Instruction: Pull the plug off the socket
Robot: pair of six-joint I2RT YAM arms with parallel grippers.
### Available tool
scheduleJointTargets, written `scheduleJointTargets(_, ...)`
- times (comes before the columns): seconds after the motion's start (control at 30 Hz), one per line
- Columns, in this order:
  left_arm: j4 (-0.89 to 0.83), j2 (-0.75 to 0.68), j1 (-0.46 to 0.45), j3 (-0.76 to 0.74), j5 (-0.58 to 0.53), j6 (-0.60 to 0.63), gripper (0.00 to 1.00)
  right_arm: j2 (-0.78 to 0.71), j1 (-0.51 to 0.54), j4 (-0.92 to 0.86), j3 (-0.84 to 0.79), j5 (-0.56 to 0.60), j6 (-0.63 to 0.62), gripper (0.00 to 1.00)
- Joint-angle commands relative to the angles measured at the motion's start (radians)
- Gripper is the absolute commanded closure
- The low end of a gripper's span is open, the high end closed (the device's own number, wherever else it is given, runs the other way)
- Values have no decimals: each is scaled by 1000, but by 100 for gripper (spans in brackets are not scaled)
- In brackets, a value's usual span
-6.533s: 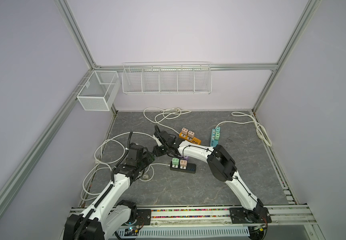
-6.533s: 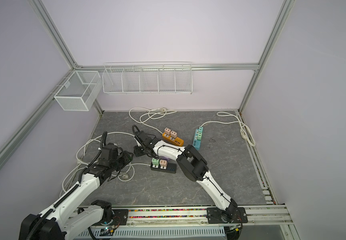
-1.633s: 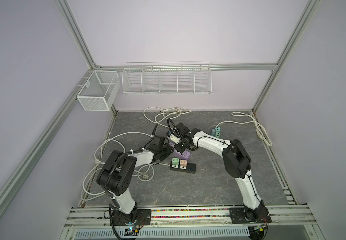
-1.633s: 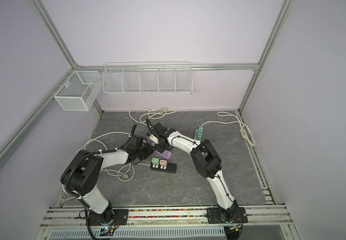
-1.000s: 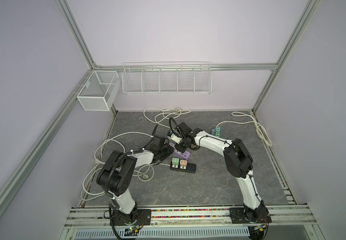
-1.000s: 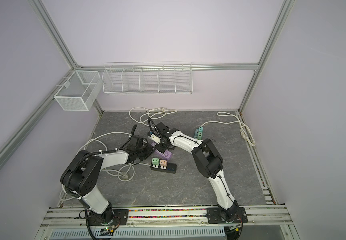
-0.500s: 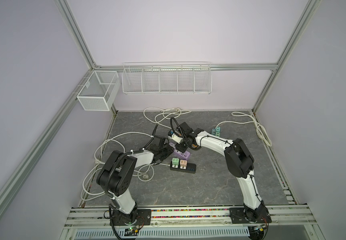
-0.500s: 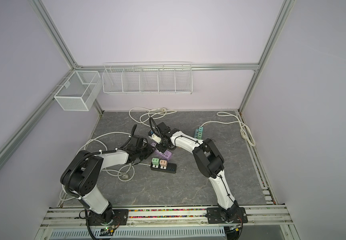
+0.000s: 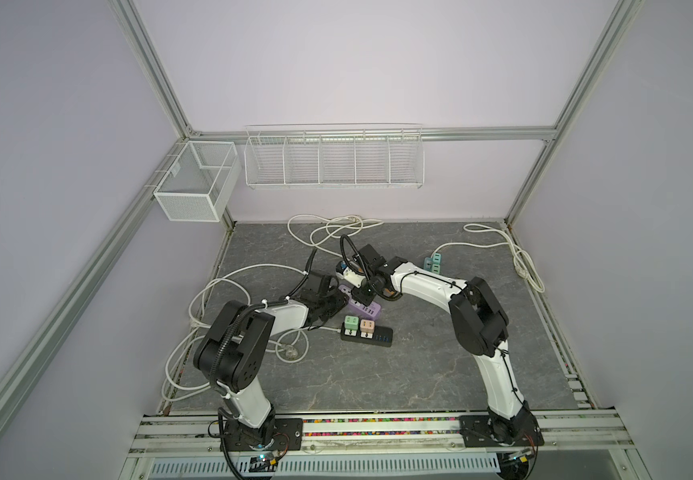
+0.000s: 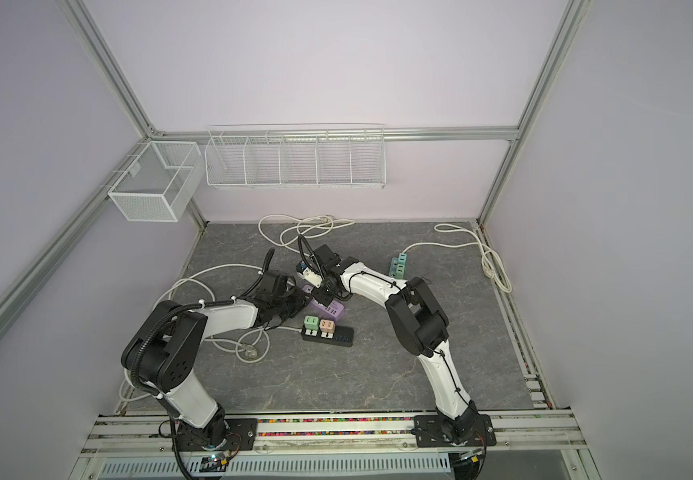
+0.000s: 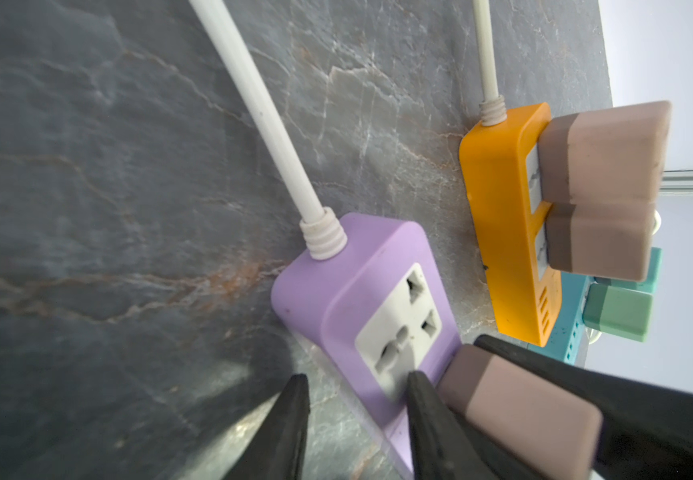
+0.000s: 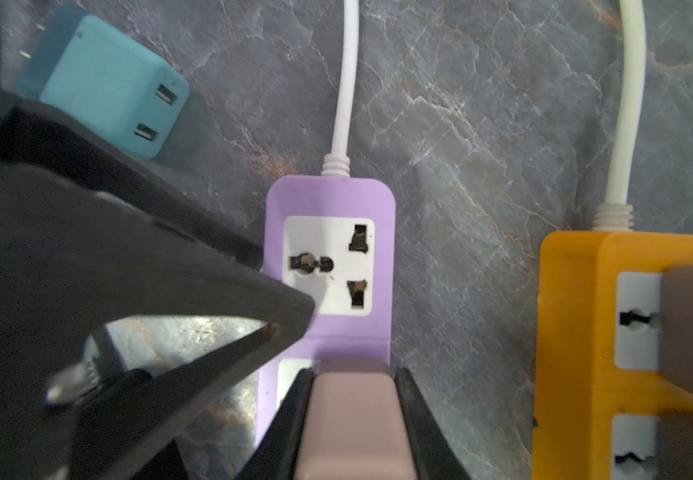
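A purple power strip (image 9: 364,309) (image 10: 330,311) lies mid-table. A mauve-pink plug (image 12: 353,419) (image 11: 515,411) sits in its second socket, while the socket (image 12: 328,266) nearest the cord is empty. My right gripper (image 12: 353,372) (image 9: 363,296) is shut on the plug, one finger on each side. My left gripper (image 11: 357,378) (image 9: 338,302) is open and straddles the strip's long edge. One of its fingers is over the table and the other rests on the strip's face beside the plug.
An orange strip (image 12: 573,332) (image 11: 503,232) with two brown plugs lies close beside the purple one. A loose teal adapter (image 12: 112,87) lies behind my left gripper. A black strip (image 9: 378,336) with two plugs, a teal strip (image 9: 433,264), white cords (image 9: 220,286) and wall baskets (image 9: 332,166) surround the arms.
Both arms have stayed at the purple strip with almost no shift. The right gripper stays shut on the plug, and the left gripper's fingers have drawn slightly closer together.
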Motion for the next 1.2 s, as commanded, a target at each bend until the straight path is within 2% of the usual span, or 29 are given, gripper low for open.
scheduleJointTargets(0.0, -137, 59, -12, -46, -17, -7, 61, -69, 12, -37, 22, 30, -46, 78)
scheduleJointTargets(0.4, -159, 47, -14, -50, -28, 9, 62, -89, -20, -19, 19, 31, -39, 78)
scheduleJointTargets(0.7, -167, 42, -14, -48, -35, 10, 62, -109, -18, 14, -26, -52, 3, 79)
scheduleJointTargets(0.97, -179, 38, -17, -53, -46, 9, 62, -115, -42, 29, -19, 1, -17, 79)
scheduleJointTargets(1.17, -187, 45, -18, -47, -56, 10, 62, -107, -26, 17, -9, -75, 30, 78)
